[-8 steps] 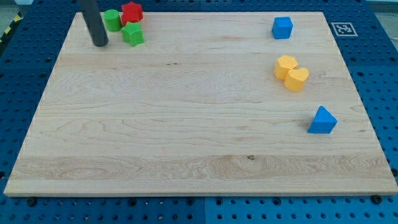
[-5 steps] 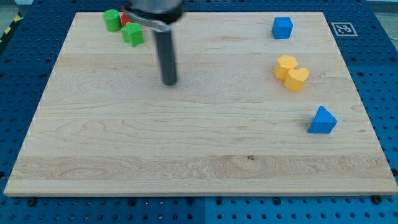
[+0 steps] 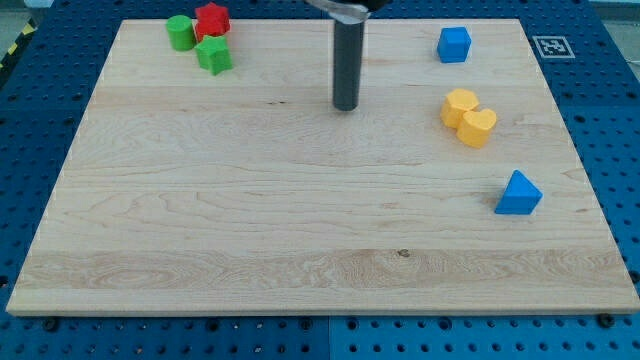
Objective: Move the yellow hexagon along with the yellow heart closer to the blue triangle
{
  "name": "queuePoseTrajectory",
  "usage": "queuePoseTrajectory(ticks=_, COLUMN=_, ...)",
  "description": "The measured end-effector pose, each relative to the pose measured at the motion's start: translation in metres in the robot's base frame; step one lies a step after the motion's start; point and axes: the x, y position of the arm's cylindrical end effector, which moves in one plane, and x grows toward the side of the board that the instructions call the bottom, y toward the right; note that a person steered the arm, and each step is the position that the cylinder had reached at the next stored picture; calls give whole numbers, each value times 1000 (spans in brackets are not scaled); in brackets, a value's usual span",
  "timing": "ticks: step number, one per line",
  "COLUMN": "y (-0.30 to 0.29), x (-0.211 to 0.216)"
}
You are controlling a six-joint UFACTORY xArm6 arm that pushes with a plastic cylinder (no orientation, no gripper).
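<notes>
The yellow hexagon (image 3: 459,105) and the yellow heart (image 3: 478,127) lie touching each other at the view's right. The blue triangle (image 3: 517,193) lies below and to the right of them, apart from both. My tip (image 3: 345,106) rests on the board to the left of the yellow hexagon, well clear of it, at about the same height in the view.
A blue cube (image 3: 454,44) sits near the top right. A green round block (image 3: 181,32), a red star (image 3: 211,19) and a green star-like block (image 3: 214,55) cluster at the top left. The wooden board (image 3: 300,240) lies on a blue pegboard table.
My tip has swept from the top left beside the green blocks, down across the board, to the upper middle, nearer the yellow pair. No block has moved.
</notes>
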Motion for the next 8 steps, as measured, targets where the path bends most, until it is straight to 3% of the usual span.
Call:
queuePoseTrajectory(ticks=1, y=50, x=-22)
queuePoseTrajectory(ticks=4, y=160, x=7)
queuePoseTrajectory(ticks=5, y=180, x=11)
queuePoseTrajectory(ticks=8, y=165, x=12)
